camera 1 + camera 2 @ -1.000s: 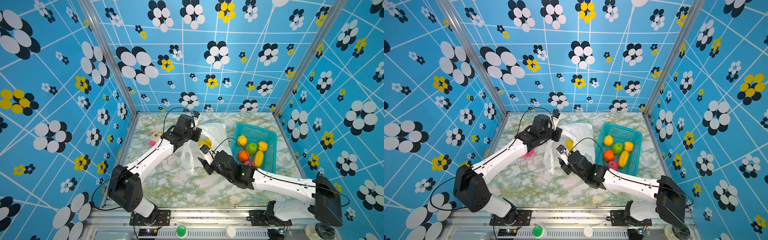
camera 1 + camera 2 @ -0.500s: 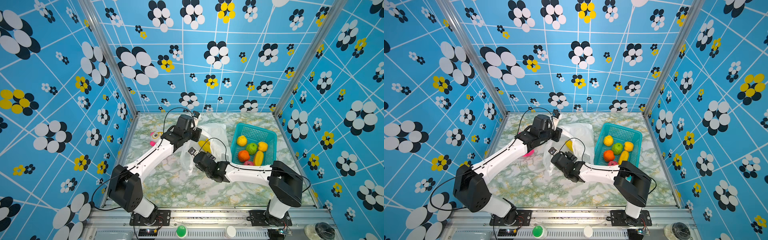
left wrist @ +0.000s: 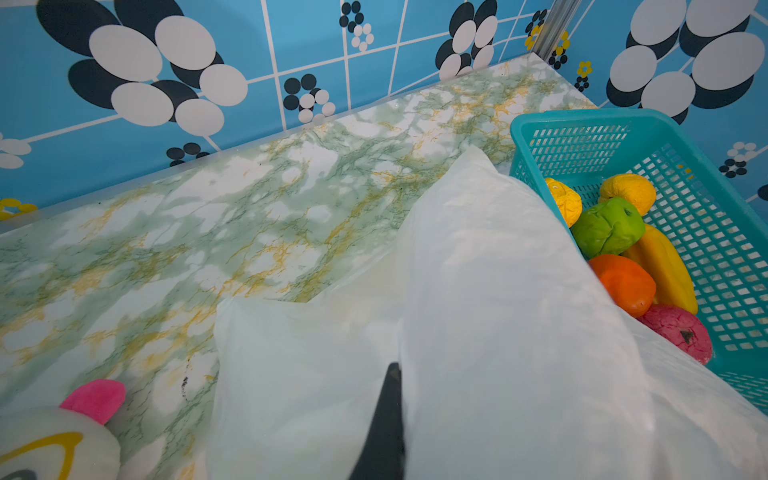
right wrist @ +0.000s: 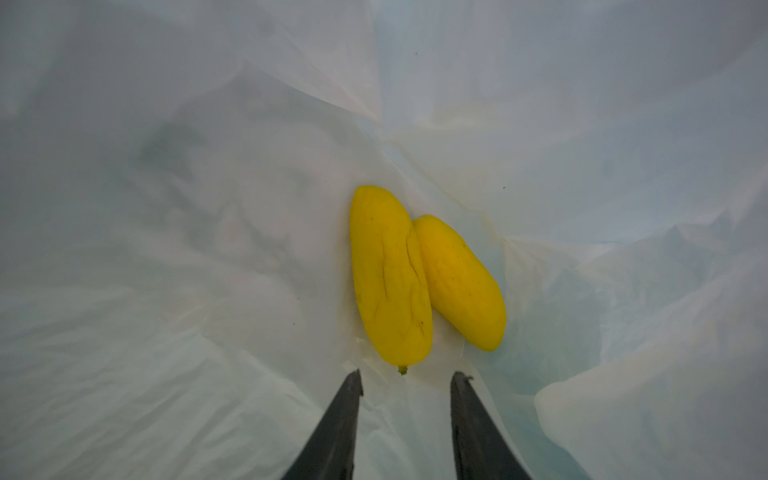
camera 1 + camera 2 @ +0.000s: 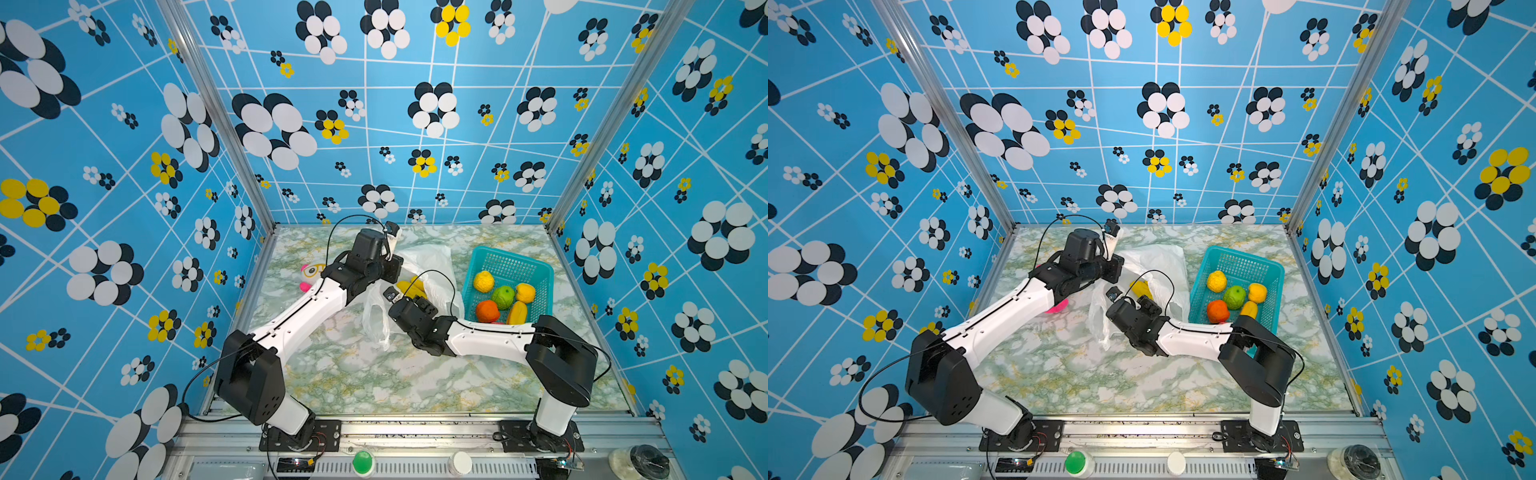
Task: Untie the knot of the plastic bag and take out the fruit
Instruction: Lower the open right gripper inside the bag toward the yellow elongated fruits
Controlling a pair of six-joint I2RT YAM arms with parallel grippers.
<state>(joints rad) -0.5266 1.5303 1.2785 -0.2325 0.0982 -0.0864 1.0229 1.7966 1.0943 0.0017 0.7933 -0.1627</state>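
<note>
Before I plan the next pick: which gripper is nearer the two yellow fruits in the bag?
Right. The right gripper is inside the bag, jaws open just short of the fruits; the left gripper grips the bag's edge, farther off.

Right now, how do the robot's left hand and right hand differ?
The left hand is shut, pinching the film of the plastic bag; the right hand is open and grips nothing. The left hand holds the film lifted; the right hand reaches inside the bag, pointing at two oblong yellow fruits, its fingertips just short of them. Both work on the same bag and have dark, tapered fingers.
</note>
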